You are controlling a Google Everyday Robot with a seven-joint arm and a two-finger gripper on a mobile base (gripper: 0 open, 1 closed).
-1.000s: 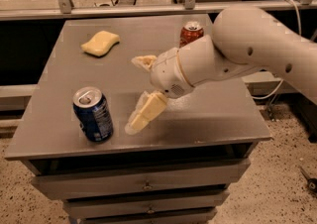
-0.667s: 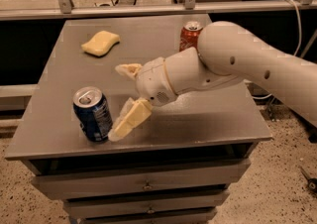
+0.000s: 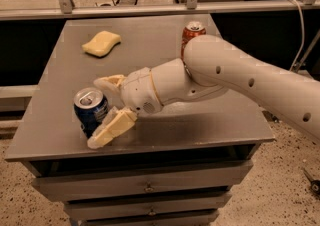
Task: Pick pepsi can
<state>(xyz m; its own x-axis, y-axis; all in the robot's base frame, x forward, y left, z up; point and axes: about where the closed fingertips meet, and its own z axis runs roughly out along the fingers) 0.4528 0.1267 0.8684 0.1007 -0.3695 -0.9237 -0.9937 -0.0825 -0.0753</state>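
Note:
The pepsi can (image 3: 90, 110), dark blue with a silver top and pull tab, stands upright near the front left of the grey cabinet top (image 3: 150, 40). My gripper (image 3: 102, 112) reaches in from the right on its white arm. Its two cream fingers are open and straddle the can: one finger (image 3: 109, 82) lies behind the can, the other (image 3: 111, 129) in front of it. The fingers are close to the can's right side, and I cannot tell whether they touch it.
A red-orange cola can (image 3: 192, 35) stands at the back right, partly behind my arm. A yellow sponge (image 3: 101, 43) lies at the back left. A metal rail (image 3: 150, 9) runs behind the cabinet. Drawers (image 3: 145, 187) are below the top's front edge.
My gripper has moved left across the top, from the middle to the pepsi can, and its open fingers now sit on either side of the can. The can has not moved.

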